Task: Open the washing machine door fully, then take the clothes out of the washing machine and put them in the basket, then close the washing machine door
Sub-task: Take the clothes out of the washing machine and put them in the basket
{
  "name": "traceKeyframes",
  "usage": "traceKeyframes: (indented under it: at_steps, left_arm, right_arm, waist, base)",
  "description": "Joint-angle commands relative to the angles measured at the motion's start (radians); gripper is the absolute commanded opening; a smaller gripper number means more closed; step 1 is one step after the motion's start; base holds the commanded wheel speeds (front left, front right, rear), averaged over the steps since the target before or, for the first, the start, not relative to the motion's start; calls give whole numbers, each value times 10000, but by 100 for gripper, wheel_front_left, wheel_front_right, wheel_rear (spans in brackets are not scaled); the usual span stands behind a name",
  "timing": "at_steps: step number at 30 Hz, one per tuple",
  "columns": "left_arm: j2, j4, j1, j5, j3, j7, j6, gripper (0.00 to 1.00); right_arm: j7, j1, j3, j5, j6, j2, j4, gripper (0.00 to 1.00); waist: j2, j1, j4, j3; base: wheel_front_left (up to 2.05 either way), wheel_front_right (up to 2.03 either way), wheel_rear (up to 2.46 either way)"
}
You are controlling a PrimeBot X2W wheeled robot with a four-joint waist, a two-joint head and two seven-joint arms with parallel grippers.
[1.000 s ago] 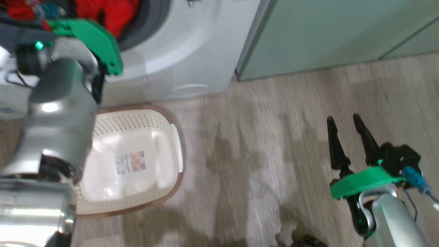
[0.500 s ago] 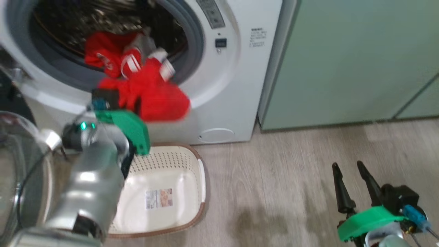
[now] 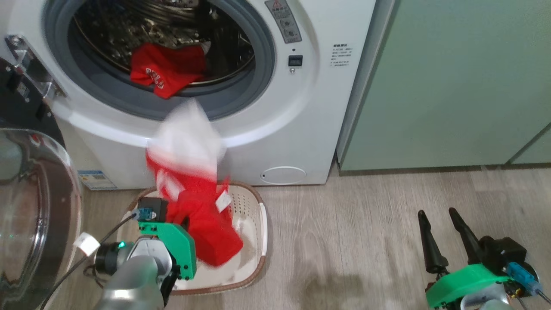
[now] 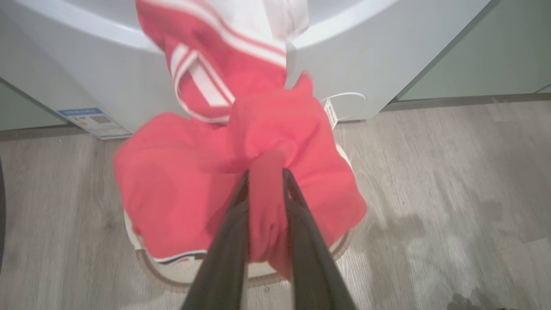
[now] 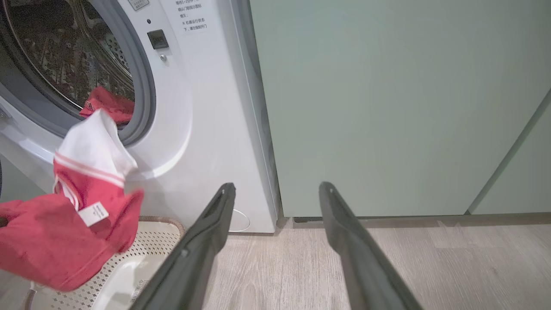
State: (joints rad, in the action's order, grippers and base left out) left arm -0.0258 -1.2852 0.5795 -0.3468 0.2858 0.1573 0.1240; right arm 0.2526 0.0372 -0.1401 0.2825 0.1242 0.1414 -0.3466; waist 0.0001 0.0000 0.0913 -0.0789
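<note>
Whereas half a second ago the red jersey (image 3: 202, 224) hung in front of the drum lip, it is now low over the basket (image 3: 257, 269), with its white-trimmed end trailing up the washing machine (image 3: 310, 129) front (blurred, so likely in motion). The left gripper (image 4: 265, 171) has its jaws narrow, pinching a fold of the cloth, which is not yet released. A second jersey (image 3: 168, 71) lies in the drum, so unloading looks roughly half done. The washing machine door (image 3: 38, 206) stands swung open at the left. The right gripper (image 3: 437, 212) has its jaws wide and holds nothing, well apart over the floor.
</note>
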Motion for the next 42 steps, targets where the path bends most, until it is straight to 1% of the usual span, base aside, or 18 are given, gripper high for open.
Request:
traceKeyframes:
  at_steps: [1,9,21,26,37,41,42]
  left_arm:
    - [-246,214,219,-108,-159,-51,-37,0]
    - [-331,107,313,-431,-249,-366,-281,0]
    - [-818,40,1704,-599,-384,106,-710,0]
    - [-889,2,2076,-735,-456,81,-796,0]
    - [-1112,-45,2329,-998,-618,-21,-1231,0]
    - [-1143,-50,2319,-991,-538,-65,-1232,0]
    - [-1134,-51,2277,-1049,-579,33,-1219,29]
  right_arm:
    - [92,248,-230,50,65,235,361,100]
    - [92,685,-225,64,65,336,480,100]
    - [92,1574,-68,64,65,375,799,100]
    - [92,1980,-14,67,65,333,936,100]
    - [92,2608,42,67,65,263,1151,100]
    - [92,2669,67,47,65,248,1158,100]
    - [92,2652,60,39,65,245,1131,100]
  waist:
    - [-1,0,65,-206]
    - [-1,0,406,-1132]
    - [-1,0,851,-3154]
    - [-1,0,986,-3964]
    - [-1,0,1160,-5091]
    - [-1,0,1164,-5151]
    - [-1,0,1161,-5092]
  base:
    - [0,0,0]
    - [0,0,0]
    - [0,0,0]
    - [0,0,0]
    - [0,0,0]
    - [0,0,0]
    - [0,0,0]
